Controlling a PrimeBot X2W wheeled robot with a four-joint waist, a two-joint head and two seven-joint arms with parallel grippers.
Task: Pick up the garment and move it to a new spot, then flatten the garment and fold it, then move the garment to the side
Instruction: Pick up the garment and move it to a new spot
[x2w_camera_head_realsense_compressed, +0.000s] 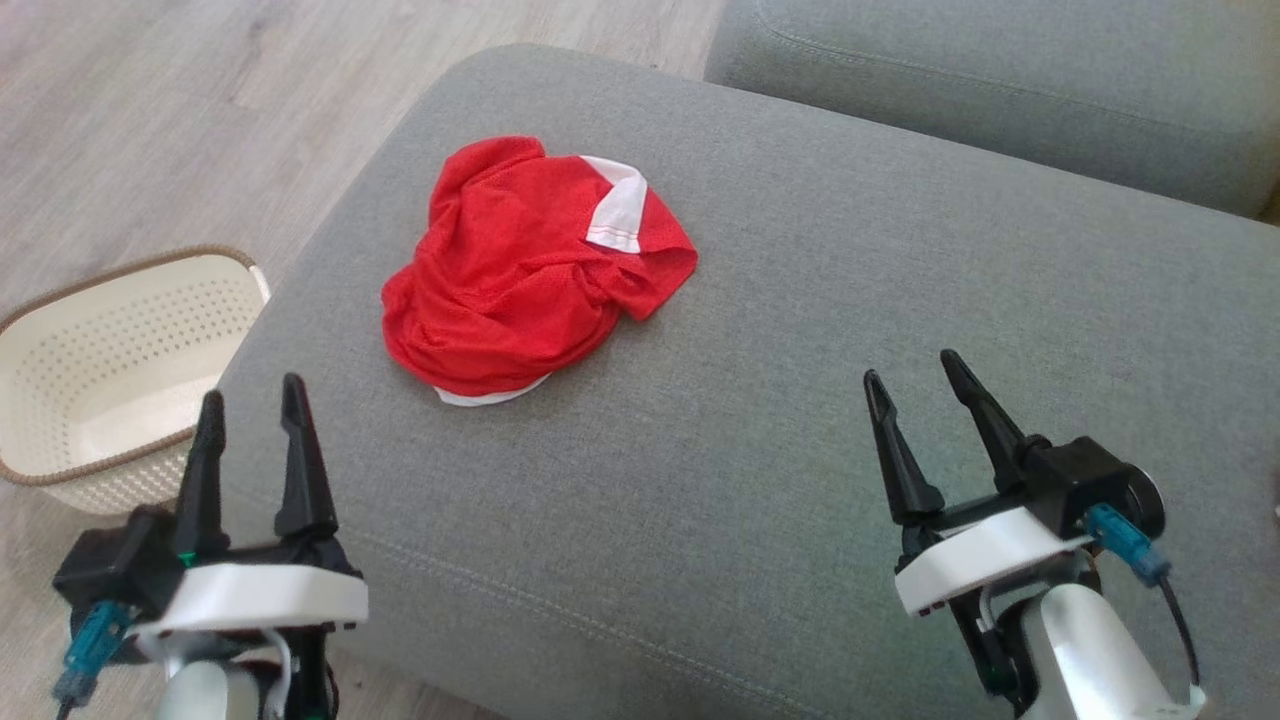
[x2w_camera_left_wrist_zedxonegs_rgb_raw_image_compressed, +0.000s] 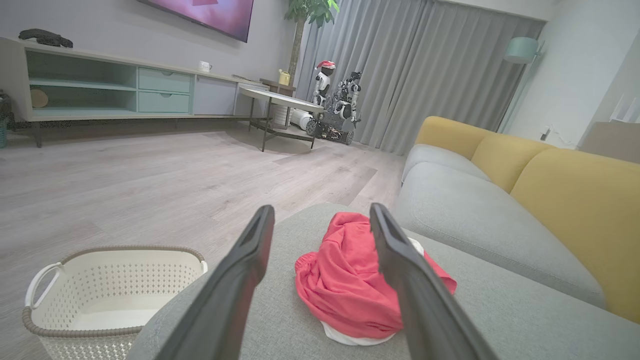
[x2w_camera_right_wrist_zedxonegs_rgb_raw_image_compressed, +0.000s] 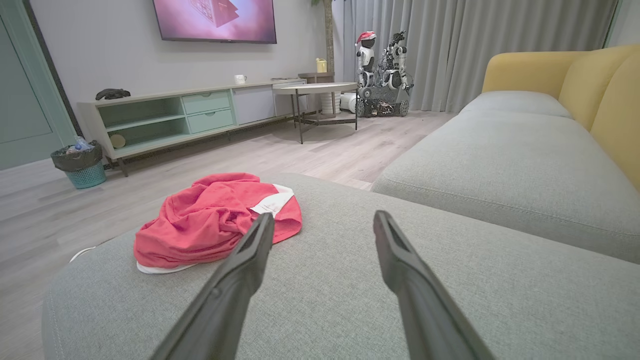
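A crumpled red garment (x2w_camera_head_realsense_compressed: 520, 270) with white trim lies bunched on the grey sofa cushion (x2w_camera_head_realsense_compressed: 760, 450), toward its far left part. My left gripper (x2w_camera_head_realsense_compressed: 252, 400) hovers open near the cushion's left front corner, short of the garment. Over the right part of the cushion my right gripper (x2w_camera_head_realsense_compressed: 910, 368) is open too, well away from the cloth. The left wrist view has the garment (x2w_camera_left_wrist_zedxonegs_rgb_raw_image_compressed: 345, 285) just beyond my left gripper (x2w_camera_left_wrist_zedxonegs_rgb_raw_image_compressed: 322, 215), between its spread fingers. In the right wrist view the garment (x2w_camera_right_wrist_zedxonegs_rgb_raw_image_compressed: 210, 220) lies left of my right gripper (x2w_camera_right_wrist_zedxonegs_rgb_raw_image_compressed: 324, 220), whose fingers hold nothing.
A cream perforated basket (x2w_camera_head_realsense_compressed: 110, 370) stands on the wooden floor left of the cushion. A second grey seat cushion (x2w_camera_head_realsense_compressed: 1000, 90) adjoins at the far right, with yellow backrests (x2w_camera_left_wrist_zedxonegs_rgb_raw_image_compressed: 575, 200) behind. A side table (x2w_camera_right_wrist_zedxonegs_rgb_raw_image_compressed: 315, 90) and a TV cabinet (x2w_camera_right_wrist_zedxonegs_rgb_raw_image_compressed: 190, 115) stand across the room.
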